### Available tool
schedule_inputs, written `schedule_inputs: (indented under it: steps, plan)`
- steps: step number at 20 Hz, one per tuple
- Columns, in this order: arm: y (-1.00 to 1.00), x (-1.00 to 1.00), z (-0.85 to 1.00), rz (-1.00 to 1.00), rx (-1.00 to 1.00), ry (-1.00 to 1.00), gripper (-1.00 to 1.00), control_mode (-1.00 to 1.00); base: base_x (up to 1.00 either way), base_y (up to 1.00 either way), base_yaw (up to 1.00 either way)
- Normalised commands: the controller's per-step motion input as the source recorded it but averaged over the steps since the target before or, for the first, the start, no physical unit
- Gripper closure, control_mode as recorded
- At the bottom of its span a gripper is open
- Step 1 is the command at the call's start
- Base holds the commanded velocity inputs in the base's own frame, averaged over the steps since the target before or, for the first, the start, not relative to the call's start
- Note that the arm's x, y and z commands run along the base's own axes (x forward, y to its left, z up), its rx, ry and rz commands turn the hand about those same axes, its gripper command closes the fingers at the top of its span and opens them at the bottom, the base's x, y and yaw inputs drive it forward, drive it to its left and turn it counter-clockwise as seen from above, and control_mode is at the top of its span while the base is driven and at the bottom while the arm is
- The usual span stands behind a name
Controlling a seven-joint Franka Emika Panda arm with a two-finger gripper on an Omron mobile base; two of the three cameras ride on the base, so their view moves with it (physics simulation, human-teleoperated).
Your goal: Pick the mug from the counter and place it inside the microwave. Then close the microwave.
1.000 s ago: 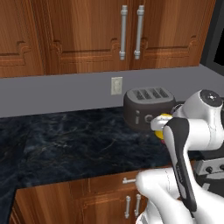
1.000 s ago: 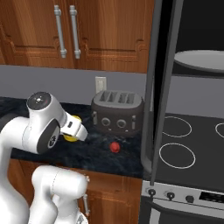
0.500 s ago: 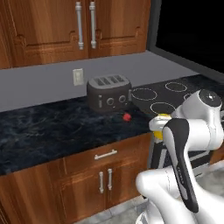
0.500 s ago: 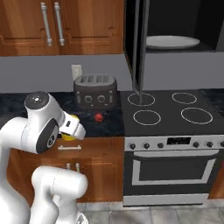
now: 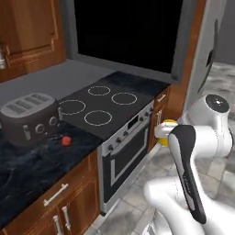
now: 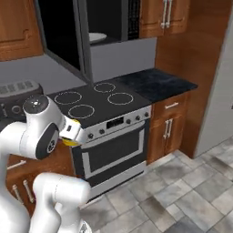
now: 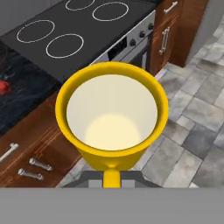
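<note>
Nearest the base, clear of any worktop: gripper (image 7: 112, 181) clenched on the mug (image 7: 112, 118), held upright out over the grey floor tiles (image 7: 192, 127) in front of the oven (image 5: 126, 151). Seen in the left base view as a yellow sliver (image 5: 166, 133) tucked against the white arm; likewise beside the wrist in the right base view (image 6: 70, 136). Handle pointing back toward the hand, mouth facing up.

Progress, as a judgement: pick already done, carry under way; placing inside and shutting the door both left.

Mug: bright yellow outside, pale cream inside, empty, round rim flaring slightly above a narrower base, small handle at the near side. No tilt worth noting.

Just beyond and lower: brown cabinets and drawer fronts with metal handles. Farther left: the counter (image 5: 32, 167), dark marbled stone, carrying a small red object (image 5: 66, 140) and a grey toaster (image 5: 30, 118). Farther right of those: black stovetop (image 5: 103, 108) with four white rings.

Farthest and highest: the microwave (image 6: 107, 27) above the stove, door (image 6: 63, 38) swung open toward the left, white turntable plate (image 6: 96, 37) visible inside, waiting for the mug.
</note>
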Motion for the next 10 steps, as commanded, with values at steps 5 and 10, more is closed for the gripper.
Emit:
schedule_inputs:
  steps: [5, 10]
  plan:
    - [0.0, 0.0, 0.0, 0.0, 0.0, 0.0, 1.0, 1.0, 0.0, -0.94, -0.62]
    - [0.0, 0.0, 0.0, 0.0, 0.0, 0.0, 1.0, 1.0, 0.06, -1.0, -0.53]
